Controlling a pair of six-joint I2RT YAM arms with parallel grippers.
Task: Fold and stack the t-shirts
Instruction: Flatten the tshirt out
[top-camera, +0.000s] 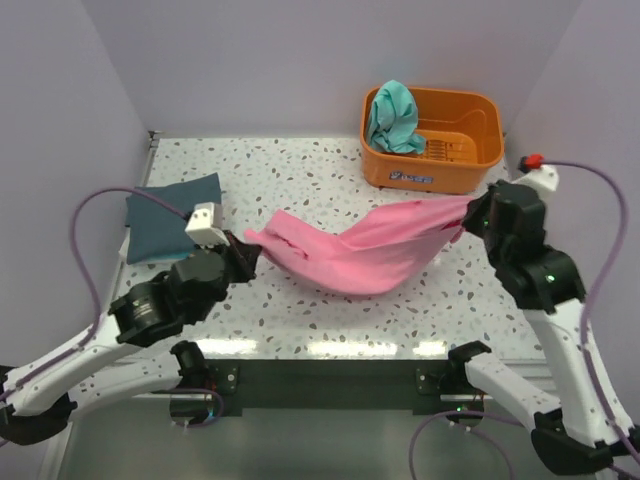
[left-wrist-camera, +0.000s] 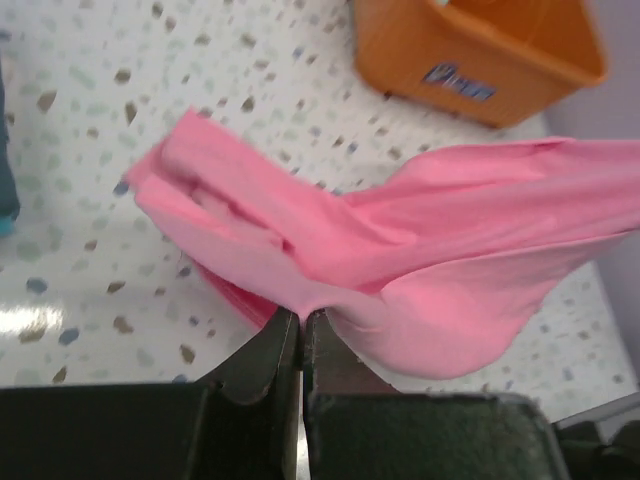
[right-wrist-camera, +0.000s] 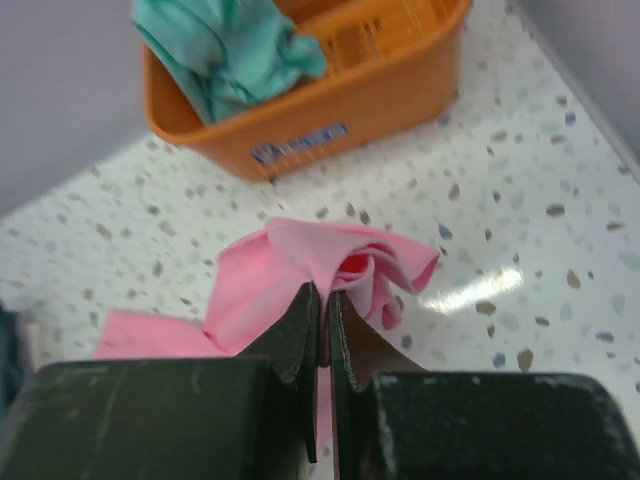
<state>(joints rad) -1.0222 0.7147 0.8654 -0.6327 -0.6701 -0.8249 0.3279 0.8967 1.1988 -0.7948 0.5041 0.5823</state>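
The pink t-shirt (top-camera: 360, 250) hangs stretched between both grippers above the middle of the table. My left gripper (top-camera: 247, 250) is shut on its left end; the left wrist view shows the cloth (left-wrist-camera: 420, 250) pinched in the closed jaws (left-wrist-camera: 301, 318). My right gripper (top-camera: 474, 208) is shut on its right end, with bunched cloth (right-wrist-camera: 330, 260) above the closed jaws (right-wrist-camera: 325, 293). The dark slate blue-grey t-shirt (top-camera: 165, 230) lies folded at the table's left. The teal green t-shirt (top-camera: 392, 117) sits crumpled in the basket, also shown in the right wrist view (right-wrist-camera: 225, 50).
The orange plastic basket (top-camera: 440, 150) stands at the back right, just behind my right gripper; it also shows in the left wrist view (left-wrist-camera: 470, 50) and the right wrist view (right-wrist-camera: 330, 110). Walls close the table at the back and sides.
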